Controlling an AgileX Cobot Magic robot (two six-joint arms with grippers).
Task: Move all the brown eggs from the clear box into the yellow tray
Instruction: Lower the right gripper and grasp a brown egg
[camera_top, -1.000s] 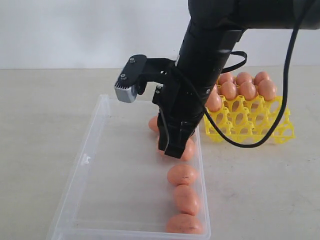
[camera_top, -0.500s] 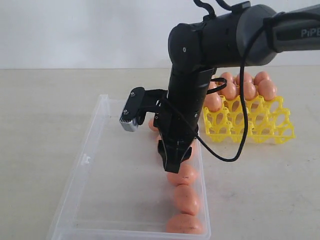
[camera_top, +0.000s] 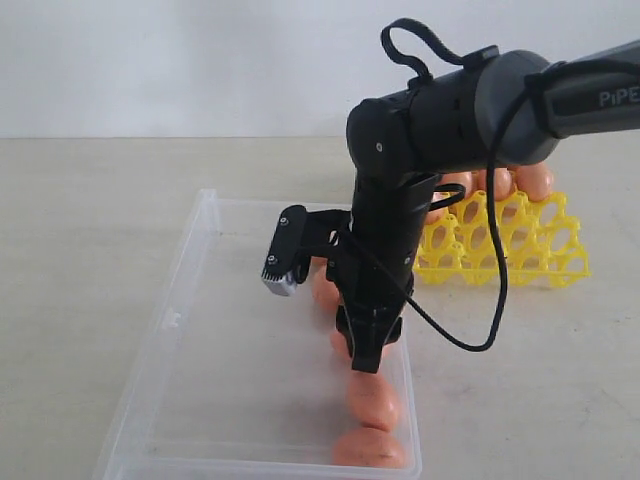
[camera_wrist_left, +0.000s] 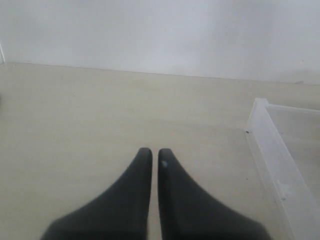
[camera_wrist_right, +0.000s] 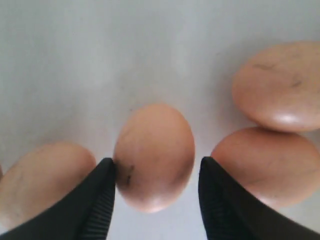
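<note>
The clear box (camera_top: 160, 330) lies at the front of the table, with brown eggs (camera_top: 372, 400) in a row along its right wall. My right gripper (camera_top: 367, 355) reaches down into that row. In the right wrist view it (camera_wrist_right: 157, 167) stands open around one brown egg (camera_wrist_right: 154, 155): one finger touches the egg's side and a gap shows at the other. The yellow tray (camera_top: 520, 250) sits behind on the right with several eggs (camera_top: 535, 180) in it. My left gripper (camera_wrist_left: 151, 152) is shut on nothing above bare table, beside a corner of the clear box (camera_wrist_left: 270, 145).
More eggs lie close on both sides of the one between the jaws: one (camera_wrist_right: 42, 175) on one side and two (camera_wrist_right: 262, 165) on the other. A black cable (camera_top: 495, 290) loops from the right arm in front of the yellow tray.
The right arm has come down and forward along the row of eggs in the box. Its jaws now stand around an egg nearer the front.
</note>
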